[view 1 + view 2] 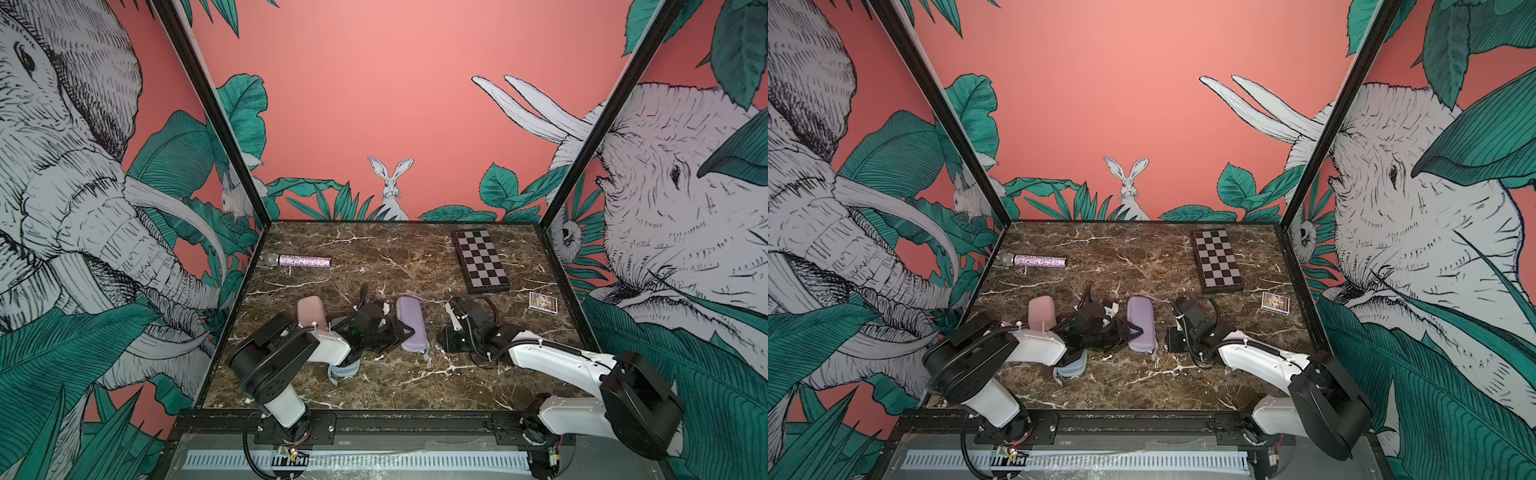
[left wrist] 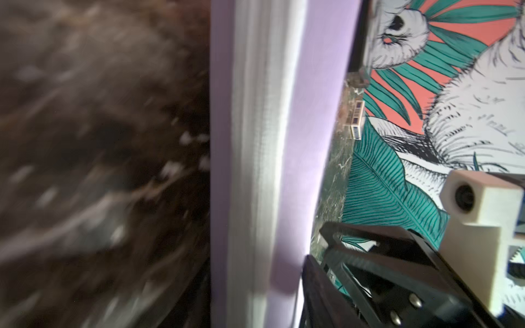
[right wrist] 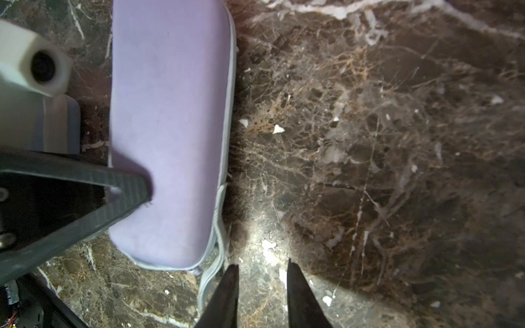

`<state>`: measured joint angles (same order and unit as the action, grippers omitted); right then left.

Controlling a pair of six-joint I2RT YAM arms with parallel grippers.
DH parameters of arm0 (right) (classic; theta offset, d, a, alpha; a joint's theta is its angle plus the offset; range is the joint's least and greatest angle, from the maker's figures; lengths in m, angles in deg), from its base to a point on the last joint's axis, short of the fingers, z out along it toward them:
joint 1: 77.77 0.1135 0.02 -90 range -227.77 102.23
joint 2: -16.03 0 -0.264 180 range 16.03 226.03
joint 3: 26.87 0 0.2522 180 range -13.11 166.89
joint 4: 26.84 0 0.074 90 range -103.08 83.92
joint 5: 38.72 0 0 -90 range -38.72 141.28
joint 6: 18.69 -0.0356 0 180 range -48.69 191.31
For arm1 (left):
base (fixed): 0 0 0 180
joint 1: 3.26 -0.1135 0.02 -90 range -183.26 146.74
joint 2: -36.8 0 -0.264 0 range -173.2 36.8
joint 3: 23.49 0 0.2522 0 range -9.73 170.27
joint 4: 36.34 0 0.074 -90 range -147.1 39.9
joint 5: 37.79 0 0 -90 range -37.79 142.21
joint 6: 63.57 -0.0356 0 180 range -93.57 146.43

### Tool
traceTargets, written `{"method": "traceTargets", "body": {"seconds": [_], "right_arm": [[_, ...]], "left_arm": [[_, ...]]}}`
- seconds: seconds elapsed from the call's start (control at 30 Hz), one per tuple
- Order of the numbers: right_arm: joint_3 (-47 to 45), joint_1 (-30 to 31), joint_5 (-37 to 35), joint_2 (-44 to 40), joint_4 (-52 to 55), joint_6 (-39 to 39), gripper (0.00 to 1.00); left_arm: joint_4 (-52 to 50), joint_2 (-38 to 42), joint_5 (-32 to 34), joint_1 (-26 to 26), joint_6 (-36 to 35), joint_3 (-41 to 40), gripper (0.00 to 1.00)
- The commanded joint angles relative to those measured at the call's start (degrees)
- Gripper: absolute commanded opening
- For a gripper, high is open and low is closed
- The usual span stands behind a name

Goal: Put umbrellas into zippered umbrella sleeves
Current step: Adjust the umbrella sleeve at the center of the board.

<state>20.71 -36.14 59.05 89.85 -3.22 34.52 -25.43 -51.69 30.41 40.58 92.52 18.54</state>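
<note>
Nearest, a blue case (image 1: 345, 370) peeks from under the left arm on a marble table (image 1: 415, 382). Mid-table lies a closed lilac case (image 3: 170, 113). The left gripper (image 1: 403, 330) touches it, finger spread unclear. The right gripper (image 3: 261, 272) is beside it, fingers slightly apart and empty. A pink case (image 1: 309, 309) lies behind, a microphone (image 1: 299, 261) and checkered board (image 1: 480, 259) farthest.

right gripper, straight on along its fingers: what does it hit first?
Most likely the bare brown marble tabletop, just beside the lilac oblong hard-shell case. The right gripper points down past the case's grey strap, which lies close; depth unclear.
</note>
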Motion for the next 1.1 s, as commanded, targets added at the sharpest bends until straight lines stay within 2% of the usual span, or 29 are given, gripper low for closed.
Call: {"method": "traceTargets", "body": {"seconds": [0.0, 0.13, 0.23, 0.4, 0.53, 0.67, 0.87, 0.97, 1.07], "right_arm": [[1.7, 0.7, -1.2, 0.5, 3.5, 2.9, 0.32], [2.0, 2.5, 0.7, -0.5, 3.2, -0.2, 0.33], [2.2, 5.6, 1.2, 1.4, 1.5, -1.8, 0.34], [3.6, 10.7, -1.8, 5.2, 1.4, -1.2, 0.38], [4.5, 14.1, -5.5, 6.8, 0.9, 0.7, 0.44], [3.9, 14.6, -7.2, 8.5, -3.3, 3.0, 0.46], [2.7, 14.6, -10.3, 11.1, -11.0, 4.0, 0.43], [3.4, 14.6, -8.9, 12.9, -13.1, 4.1, 0.41], [4.1, 14.6, -8.3, 14.1, -12.6, 4.4, 0.40]], "left_arm": [[-26.5, 7.7, 5.3, -0.2, -11.3, 5.8, 0.58], [-37.0, 11.4, 9.7, -1.3, -18.4, 10.6, 0.59], [-35.6, 9.4, 8.5, -2.2, -21.0, 12.3, 0.59], [-34.4, 6.1, 7.3, -2.8, -22.8, 14.1, 0.58], [-28.6, 3.2, 4.6, -2.9, -21.4, 12.3, 0.56], [-24.8, 1.1, 3.3, -2.9, -19.9, 11.6, 0.54], [-21.9, -2.5, 2.1, -2.9, -19.6, 9.0, 0.42], [-16.0, -5.4, -0.5, -2.5, -16.9, 6.4, 0.31], [-13.3, -6.9, -0.7, -1.7, -14.7, 4.4, 0.26]]}}
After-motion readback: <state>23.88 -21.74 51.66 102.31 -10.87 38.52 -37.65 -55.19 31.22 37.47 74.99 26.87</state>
